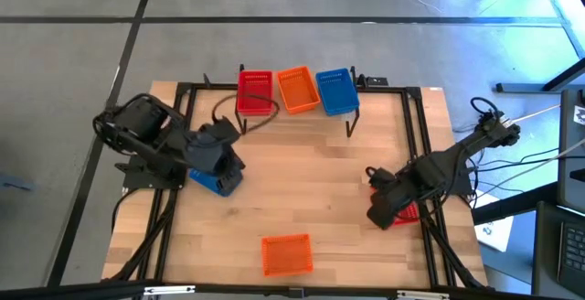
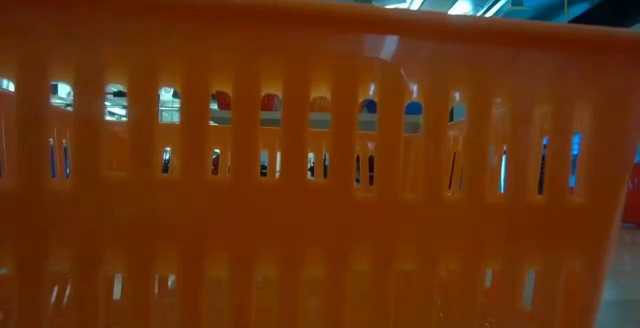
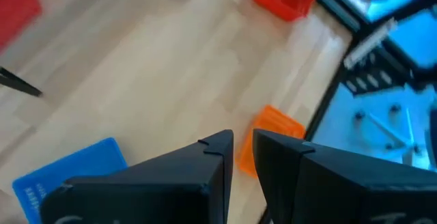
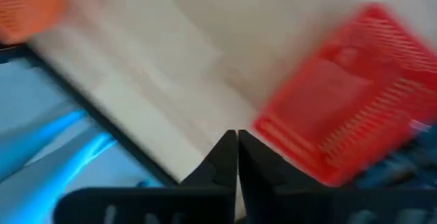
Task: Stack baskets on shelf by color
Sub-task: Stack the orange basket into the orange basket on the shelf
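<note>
On the shelf (image 1: 350, 123) at the table's far edge stand a red basket (image 1: 255, 91), an orange basket (image 1: 296, 89) and a blue basket (image 1: 337, 90), side by side. Another blue basket (image 1: 216, 181) lies on the table under my left gripper (image 1: 222, 165); in the left wrist view this blue basket (image 3: 68, 176) sits beside the fingers, which are a narrow gap apart (image 3: 242, 149). My right gripper (image 4: 237, 145) is shut beside a red basket (image 4: 348, 115) near the table's right edge (image 1: 407, 212). An orange basket (image 1: 287, 253) sits at the near edge.
The near orange basket (image 2: 320, 188) fills the low view and hides almost everything behind it. A black metal frame (image 1: 425, 144) runs round the table. The middle of the tabletop (image 1: 311, 181) is bare wood. Cables trail off the right side (image 1: 539, 158).
</note>
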